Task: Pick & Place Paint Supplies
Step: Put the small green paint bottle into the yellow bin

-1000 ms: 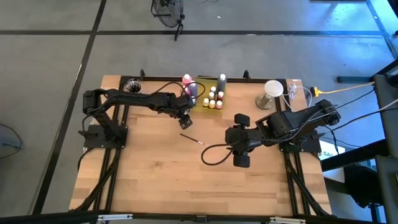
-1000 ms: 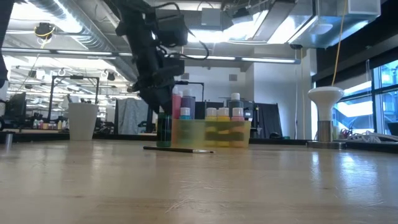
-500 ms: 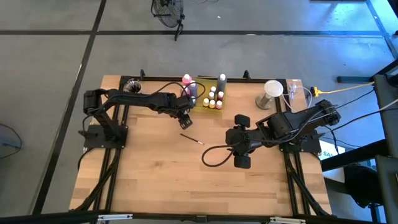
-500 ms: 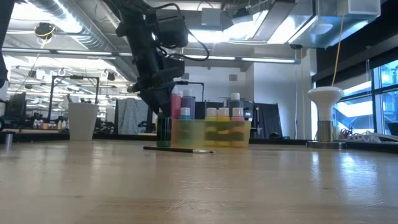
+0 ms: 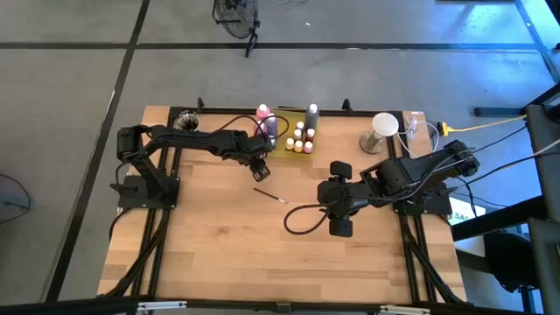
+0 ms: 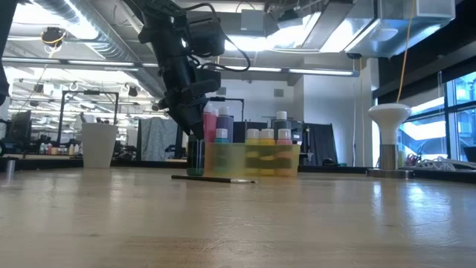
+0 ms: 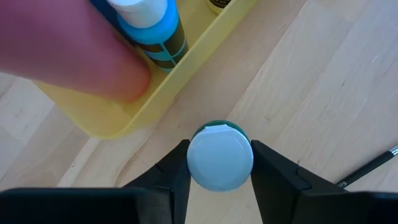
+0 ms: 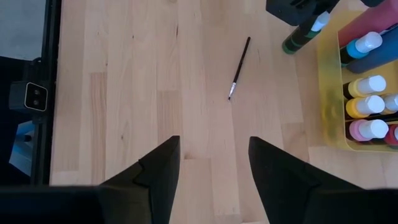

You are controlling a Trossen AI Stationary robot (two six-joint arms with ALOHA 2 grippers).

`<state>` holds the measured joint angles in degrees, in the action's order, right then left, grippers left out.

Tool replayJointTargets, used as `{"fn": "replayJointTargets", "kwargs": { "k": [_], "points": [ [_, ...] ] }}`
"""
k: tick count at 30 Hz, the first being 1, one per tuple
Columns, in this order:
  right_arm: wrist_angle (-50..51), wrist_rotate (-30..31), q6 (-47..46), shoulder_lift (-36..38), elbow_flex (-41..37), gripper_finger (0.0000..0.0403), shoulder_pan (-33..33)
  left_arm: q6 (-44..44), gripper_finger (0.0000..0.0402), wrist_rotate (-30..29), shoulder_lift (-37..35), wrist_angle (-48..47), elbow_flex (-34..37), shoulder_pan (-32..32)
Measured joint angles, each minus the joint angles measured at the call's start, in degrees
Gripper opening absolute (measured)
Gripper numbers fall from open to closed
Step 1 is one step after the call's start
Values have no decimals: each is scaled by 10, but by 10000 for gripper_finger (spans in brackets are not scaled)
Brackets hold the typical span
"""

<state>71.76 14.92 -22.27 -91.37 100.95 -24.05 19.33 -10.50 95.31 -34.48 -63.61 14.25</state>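
The left claw (image 7: 219, 180) stood at the far middle of the counter (image 5: 219, 236), just beside the near left corner of the yellow tray (image 7: 186, 62). Its two fingers (image 7: 171, 180) pressed against both sides of a small green paint bottle with a white cap (image 7: 220, 157), clamped on it as it stood upright on the wood outside the tray. In the tray, a blue bottle (image 7: 149, 28) stood next to a tall pink squeeze bottle (image 7: 68, 50), with yellow small bottles (image 8: 367, 96) farther along. A thin dark brush with a white tip (image 5: 269, 194) lay flat on the counter, near the left claw and apart from the tray. The right claw (image 8: 208, 171) waited above bare wood at the right middle, its fingers apart and holding nothing. A pale round cup (image 5: 383, 129) stood at the far right.
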Motion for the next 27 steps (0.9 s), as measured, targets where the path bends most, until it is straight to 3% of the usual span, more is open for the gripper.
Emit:
{"fn": "replayJointTargets", "kwargs": {
  "k": [5, 11, 22, 27],
  "points": [
    [0, -1, 0, 0, 0, 192, 0, 0, 130, -3, -3, -35, -18, -12],
    [0, 2, 2, 0, 0, 192, 0, -10, 130, -61, -37, -87, -85, -34],
    [0, 14, 0, 0, 0, 192, 0, -20, 130, -124, -44, -107, -89, 26],
    [0, 14, 0, 0, 0, 192, 0, -30, 130, -126, -44, -98, -89, 40]
  ]
}}
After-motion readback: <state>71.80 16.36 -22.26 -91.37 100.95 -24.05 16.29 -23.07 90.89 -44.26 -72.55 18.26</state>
